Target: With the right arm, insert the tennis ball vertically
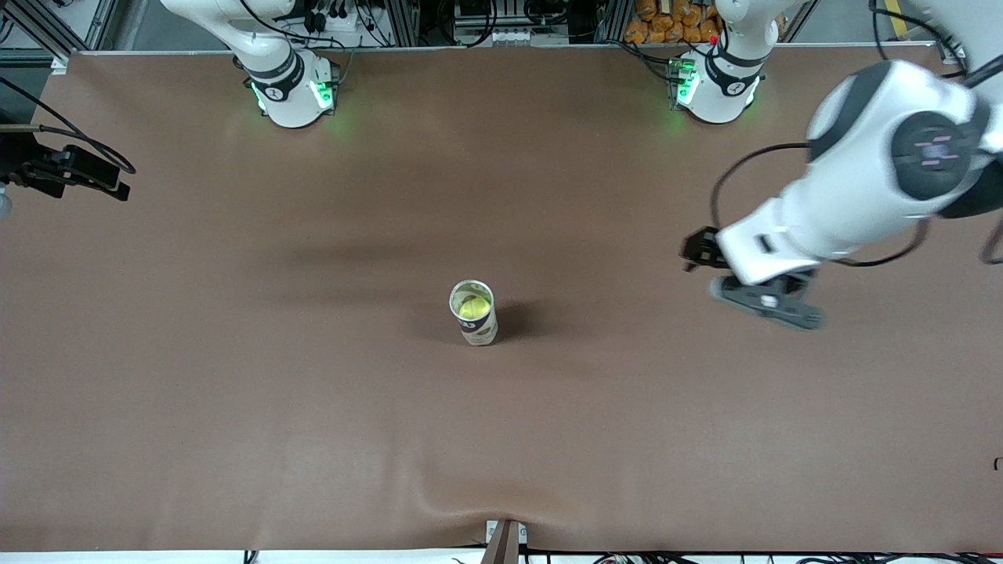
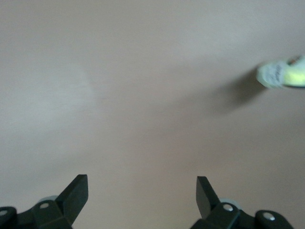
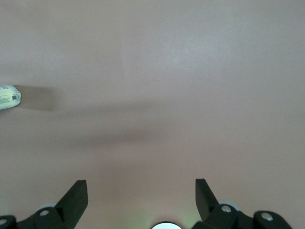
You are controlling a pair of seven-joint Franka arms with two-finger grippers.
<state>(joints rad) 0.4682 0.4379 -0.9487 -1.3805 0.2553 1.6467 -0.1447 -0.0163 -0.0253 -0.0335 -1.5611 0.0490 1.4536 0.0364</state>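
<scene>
A yellow-green tennis ball (image 1: 473, 307) sits inside an upright open can (image 1: 476, 327) in the middle of the brown table. In the left wrist view the can (image 2: 281, 74) shows at the edge with the ball (image 2: 296, 76) in its mouth. The right wrist view catches only the can's side (image 3: 9, 97). My right gripper (image 3: 141, 186) is open and empty over bare table near its own base, at the left edge of the front view. My left gripper (image 2: 142, 183) is open and empty, hanging over the table toward the left arm's end (image 1: 766, 304), well apart from the can.
My right gripper's black fingers jut in over the right arm's end of the table. The brown cloth (image 1: 313, 439) has a wrinkle near a clamp (image 1: 505, 540) at the front edge. Both arm bases (image 1: 294, 90) (image 1: 717, 86) stand at the back edge.
</scene>
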